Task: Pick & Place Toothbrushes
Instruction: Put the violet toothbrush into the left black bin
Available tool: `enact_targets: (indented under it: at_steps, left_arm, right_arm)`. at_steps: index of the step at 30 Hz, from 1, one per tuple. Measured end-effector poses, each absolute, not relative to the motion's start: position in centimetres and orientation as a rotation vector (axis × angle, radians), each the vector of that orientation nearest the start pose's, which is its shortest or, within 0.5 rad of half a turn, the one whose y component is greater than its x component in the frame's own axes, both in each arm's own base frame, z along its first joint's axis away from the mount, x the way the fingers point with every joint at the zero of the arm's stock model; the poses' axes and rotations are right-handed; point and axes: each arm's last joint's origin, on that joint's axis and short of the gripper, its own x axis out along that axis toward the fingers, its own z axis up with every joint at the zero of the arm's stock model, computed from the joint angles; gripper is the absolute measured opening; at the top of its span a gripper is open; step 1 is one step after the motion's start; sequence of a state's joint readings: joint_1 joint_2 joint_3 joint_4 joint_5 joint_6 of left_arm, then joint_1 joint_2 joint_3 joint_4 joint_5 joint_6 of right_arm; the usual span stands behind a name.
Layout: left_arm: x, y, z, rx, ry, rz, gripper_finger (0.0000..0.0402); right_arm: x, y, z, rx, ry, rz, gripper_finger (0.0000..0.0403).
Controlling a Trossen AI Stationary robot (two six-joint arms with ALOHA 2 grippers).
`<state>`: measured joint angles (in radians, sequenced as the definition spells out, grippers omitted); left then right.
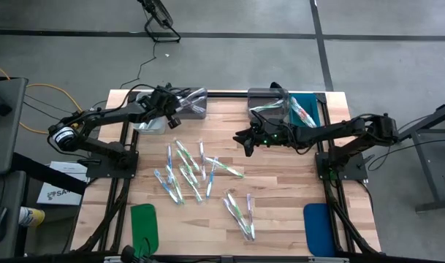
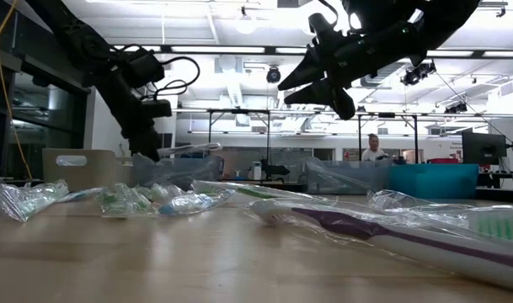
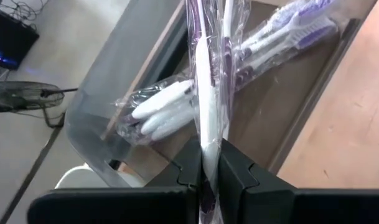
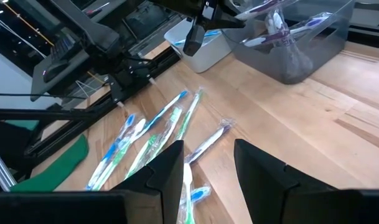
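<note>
While a few wrapped toothbrushes already sit in the grey bin (image 1: 155,120) at the table's (image 1: 280,219) far left, the job looks early, with a dozen or more loose toothbrushes (image 1: 196,175) scattered mid-table. The left end effector (image 3: 209,177) is clamped on one wrapped toothbrush (image 3: 205,93) over that bin, apparently about to drop it in; the right end effector (image 4: 208,168) hovers fingers apart and empty above the pile. The second grey bin (image 1: 264,102) and teal bin (image 1: 313,109) at the far right each hold a few more
</note>
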<state>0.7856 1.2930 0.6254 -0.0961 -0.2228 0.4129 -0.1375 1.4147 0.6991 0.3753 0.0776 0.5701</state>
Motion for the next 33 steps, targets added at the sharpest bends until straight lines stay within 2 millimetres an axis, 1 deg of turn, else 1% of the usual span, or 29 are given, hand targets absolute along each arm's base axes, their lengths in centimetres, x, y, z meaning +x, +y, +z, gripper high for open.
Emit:
enact_targets:
  at_steps: [8, 13, 16, 33]
  left_arm:
    - [16.90, 17.79, 18.52, 0.131, 0.957, 0.769, 0.0019]
    - [16.90, 17.80, 18.53, 0.133, 0.957, 0.770, 0.0053]
    - [16.91, 17.80, 18.53, 0.140, 0.960, 0.767, 0.0064]
    - [17.02, 17.91, 18.70, 0.168, 0.946, 0.765, 0.0072]
  right_arm:
    - [29.10, -4.24, 21.60, 0.573, 0.278, -0.304, 0.0134]
    - [29.14, -3.97, 21.60, 0.571, 0.280, -0.297, 0.0134]
    - [29.16, -3.82, 21.60, 0.571, 0.282, -0.291, 0.0134]
    - [29.18, -3.64, 21.59, 0.571, 0.284, -0.285, 0.0134]
